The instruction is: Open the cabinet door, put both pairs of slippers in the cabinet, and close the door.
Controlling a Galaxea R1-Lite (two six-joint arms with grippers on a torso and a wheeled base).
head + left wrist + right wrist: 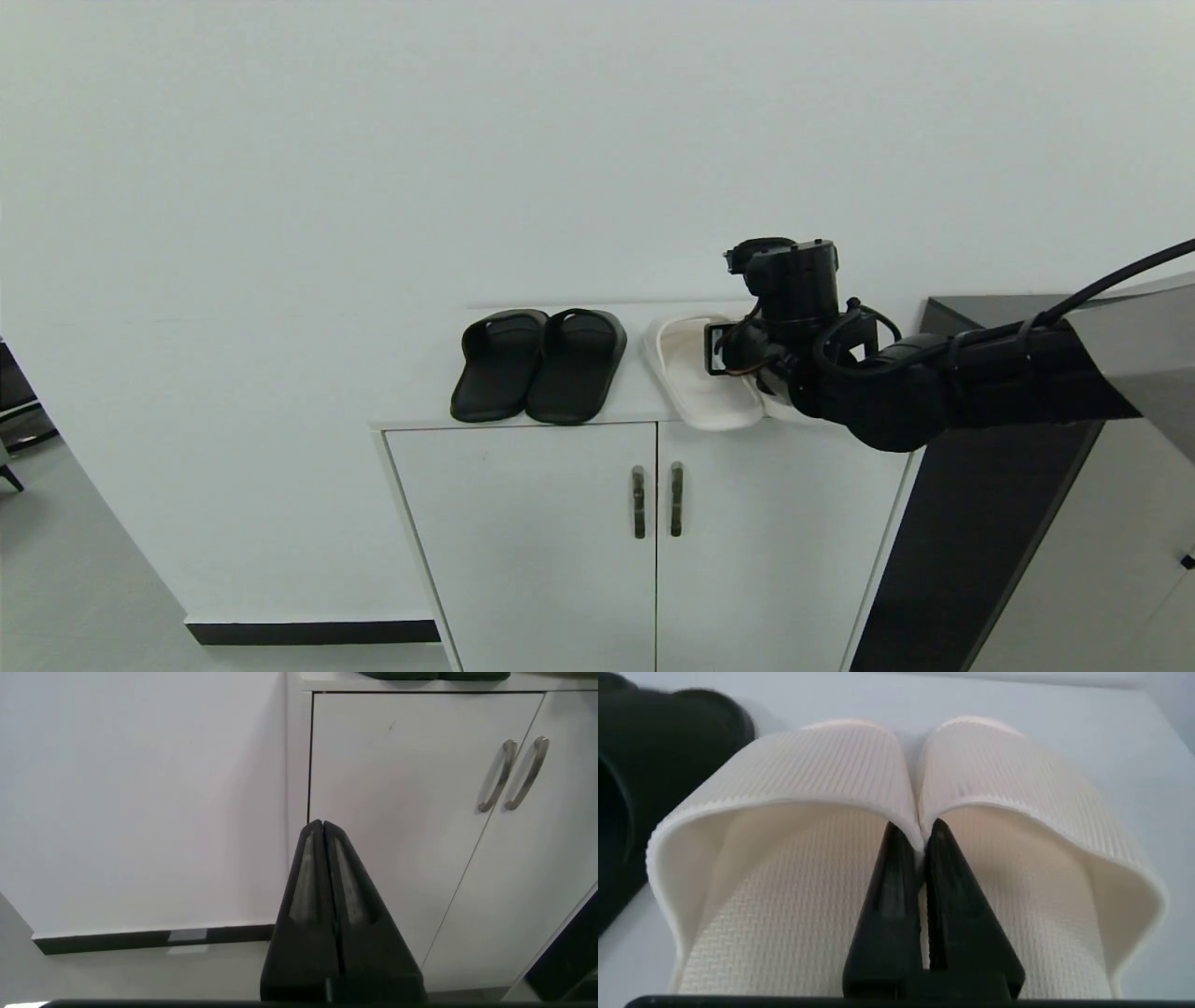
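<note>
Centre right, the right end effector [922, 831] pinches shut on the meeting straps of the white slippers [785, 784], the left end effector [322, 829] closed and empty; lift gently and level, as the cabinet doors [523, 541] are shut.

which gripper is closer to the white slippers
Right. The right gripper is up on the cabinet, fingers pinching the white slippers where their straps meet. The left gripper hangs low in front of the cabinet, well below them.

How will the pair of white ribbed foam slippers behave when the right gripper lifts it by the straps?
The pair of white ribbed foam slippers is probably light, being thick foam. Its straps look soft, so they may flex and let the pair hang tilted from the right gripper. The ribbed texture should resist slipping.
</note>
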